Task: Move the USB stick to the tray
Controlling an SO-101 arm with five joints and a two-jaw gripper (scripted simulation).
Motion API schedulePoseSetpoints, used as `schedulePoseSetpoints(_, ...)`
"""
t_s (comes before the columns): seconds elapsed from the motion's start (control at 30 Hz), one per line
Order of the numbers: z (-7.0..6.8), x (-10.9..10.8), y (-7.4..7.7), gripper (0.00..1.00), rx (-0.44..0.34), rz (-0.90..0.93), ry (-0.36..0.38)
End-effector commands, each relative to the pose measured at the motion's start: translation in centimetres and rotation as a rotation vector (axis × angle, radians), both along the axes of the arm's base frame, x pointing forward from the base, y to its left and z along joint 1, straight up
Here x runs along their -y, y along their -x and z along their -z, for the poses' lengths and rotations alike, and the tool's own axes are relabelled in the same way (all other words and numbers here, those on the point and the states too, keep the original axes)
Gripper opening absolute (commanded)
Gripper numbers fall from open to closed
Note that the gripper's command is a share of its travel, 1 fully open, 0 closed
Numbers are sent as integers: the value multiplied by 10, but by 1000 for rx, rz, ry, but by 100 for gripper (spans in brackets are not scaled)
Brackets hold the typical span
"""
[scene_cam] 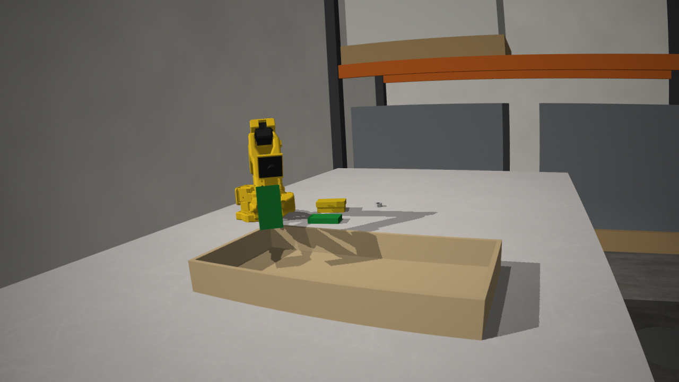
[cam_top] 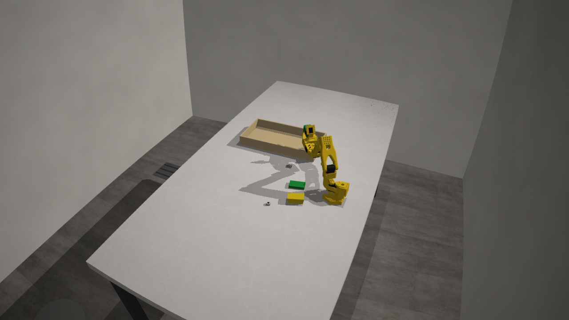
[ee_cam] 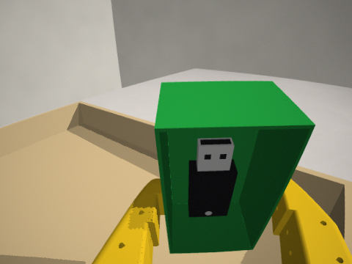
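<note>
My gripper [cam_top: 307,137] [ee_cam: 220,205] is shut on the sides of the green box base [scene_cam: 269,209] [ee_cam: 235,106]. It holds the base on end, above the arm-side end of the tan tray [cam_top: 274,149] [scene_cam: 341,296] [ee_cam: 117,128]. The base's open side faces the wrist camera, and its bottom faces the exterior view. The USB stick [ee_cam: 210,191], black with a silver plug, is still inside, lying along the bottom with its plug up. The green lid [cam_top: 296,184] [scene_cam: 324,218] lies flat on the table, between tray and yellow box. The fingertips are hidden in the exterior view.
A yellow box [cam_top: 295,198] [scene_cam: 330,205], closed by its look, sits beside the arm's foot. A small grey ring-like part [cam_top: 268,203] [scene_cam: 378,204] lies beyond it. A small dark flat thing [cam_top: 288,166] lies between tray and green lid. The tray walls stand below the held base.
</note>
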State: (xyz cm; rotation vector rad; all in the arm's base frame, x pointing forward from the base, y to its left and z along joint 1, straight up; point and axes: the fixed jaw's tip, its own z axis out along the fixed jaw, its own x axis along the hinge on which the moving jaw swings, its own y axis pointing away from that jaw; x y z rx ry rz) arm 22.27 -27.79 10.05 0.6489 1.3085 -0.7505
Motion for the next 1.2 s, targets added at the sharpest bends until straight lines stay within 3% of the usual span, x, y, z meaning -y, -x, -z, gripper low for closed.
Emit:
schedulePoseSetpoints(0.0,-14,1,3,20,30,10,59)
schedulePoseSetpoints(1.17,-19,-3,6,20,56,11,95)
